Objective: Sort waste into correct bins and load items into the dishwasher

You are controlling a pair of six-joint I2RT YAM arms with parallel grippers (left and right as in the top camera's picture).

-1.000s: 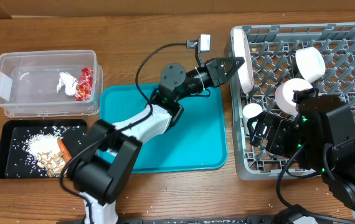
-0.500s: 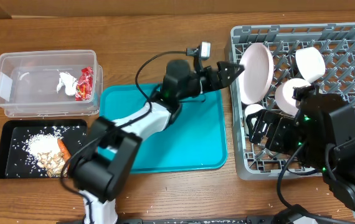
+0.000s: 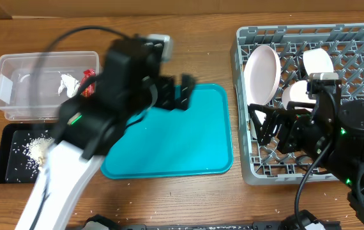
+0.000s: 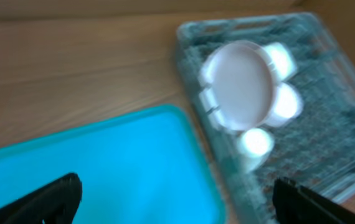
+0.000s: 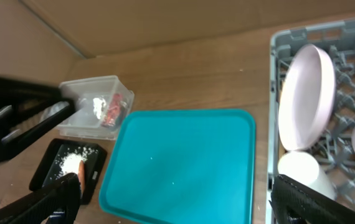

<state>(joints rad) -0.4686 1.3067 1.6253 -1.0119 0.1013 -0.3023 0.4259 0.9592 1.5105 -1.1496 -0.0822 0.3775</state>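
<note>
Both jaws were released, gripping nothing. I saw the plate [image 3: 262, 73] tilted on edge in the rack [image 3: 310, 29], on the side facing the tray [image 3: 195, 147], bowls [image 3: 318, 62] and cup [image 4: 255, 142] just beside it.

Overhead: left arm [image 3: 108, 102] blurred, covers black tray's [image 3: 11, 169] right half. Left wrist view: dish rack [image 4: 333, 130], plate [image 4: 238, 84] smeared.
</note>
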